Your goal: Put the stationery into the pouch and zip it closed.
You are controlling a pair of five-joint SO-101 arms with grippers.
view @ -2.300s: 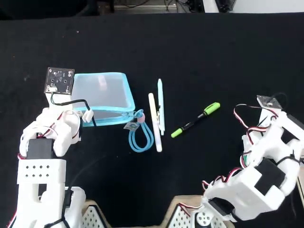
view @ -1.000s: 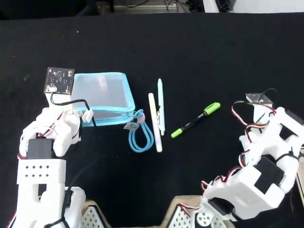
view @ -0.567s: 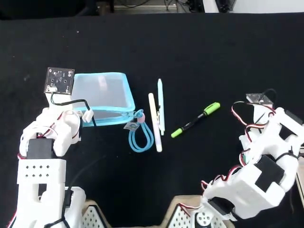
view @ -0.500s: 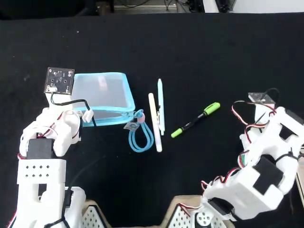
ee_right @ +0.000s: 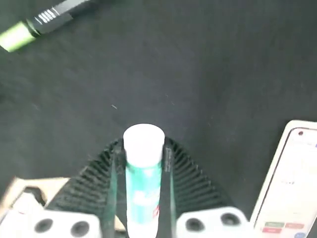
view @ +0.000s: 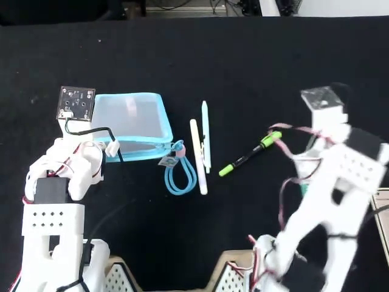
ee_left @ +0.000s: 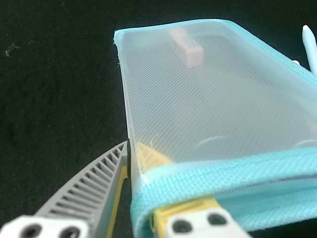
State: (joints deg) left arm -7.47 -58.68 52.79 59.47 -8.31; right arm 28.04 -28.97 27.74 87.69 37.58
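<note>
Pouch [ee_left: 208, 114]: translucent ribbed plastic, woven cloth trim.

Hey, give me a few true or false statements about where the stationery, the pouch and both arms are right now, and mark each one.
1. The left arm's jaws are shut on the edge of the translucent pouch with blue trim. True.
2. The green and black highlighter is inside the pouch. False: it lies out on the black table, between the pens and the right arm.
3. The right arm's jaws hold a white-capped green stick. True.
4. The white pen and the pale blue pen lie at opposite ends of the table. False: they lie side by side, just beyond the pouch's blue cord loop.
</note>
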